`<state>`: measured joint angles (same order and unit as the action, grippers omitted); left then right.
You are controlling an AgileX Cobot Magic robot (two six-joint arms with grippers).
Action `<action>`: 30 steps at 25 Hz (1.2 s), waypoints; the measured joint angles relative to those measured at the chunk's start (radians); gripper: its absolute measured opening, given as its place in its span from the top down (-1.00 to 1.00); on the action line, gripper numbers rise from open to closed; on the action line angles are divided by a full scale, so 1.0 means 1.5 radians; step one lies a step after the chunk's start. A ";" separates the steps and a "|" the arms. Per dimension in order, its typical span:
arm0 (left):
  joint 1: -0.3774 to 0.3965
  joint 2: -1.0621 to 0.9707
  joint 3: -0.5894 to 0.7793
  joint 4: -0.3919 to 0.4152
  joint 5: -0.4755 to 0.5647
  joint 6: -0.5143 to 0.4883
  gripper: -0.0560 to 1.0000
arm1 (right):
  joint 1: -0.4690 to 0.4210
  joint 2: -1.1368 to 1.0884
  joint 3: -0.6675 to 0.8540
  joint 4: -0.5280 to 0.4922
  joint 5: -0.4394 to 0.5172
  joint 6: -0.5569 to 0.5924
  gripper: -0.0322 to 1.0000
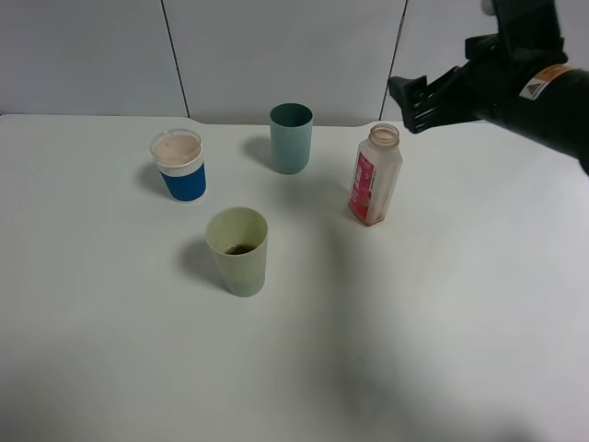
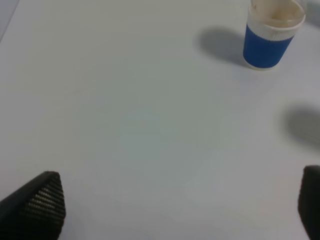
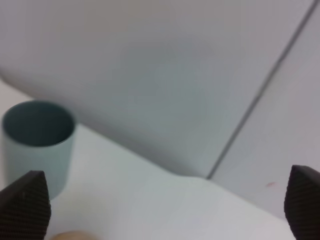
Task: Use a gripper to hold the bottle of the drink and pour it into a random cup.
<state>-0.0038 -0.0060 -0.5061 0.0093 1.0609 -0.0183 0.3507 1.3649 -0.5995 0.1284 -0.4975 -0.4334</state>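
1. Nearest the exterior camera stands the pale yellow-green cup (image 1: 237,250), upright on the counter (image 1: 442,350). A small dark pool shows at its bottom, so some drink appears to be in it already.
2. Behind it and to the right, well apart, the bottle of the drink (image 1: 375,175) stands upright and uncapped. It looks nearly empty, with only a brownish trace near its base.
3. Right end effector (image 1: 416,98): fingers apart, holding nothing, raised just above and beside the bottle neck.
4. Left end effector (image 2: 180,205): fingers apart over bare counter, holding nothing, near the blue cup (image 2: 271,33).
5. Teal cup (image 1: 291,137) stands at the rear, its contents not visible.
6. Judgement: pouring looks done, with the bottle set down. At most, withdrawal of the arm is left.
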 joint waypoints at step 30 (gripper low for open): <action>0.000 0.000 0.000 0.000 0.000 0.000 -0.86 | -0.225 -0.662 0.000 -0.123 0.724 0.217 -0.84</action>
<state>-0.0038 -0.0060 -0.5061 0.0093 1.0609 -0.0183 0.0138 0.3724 -0.5995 -0.0556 0.5880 -0.1075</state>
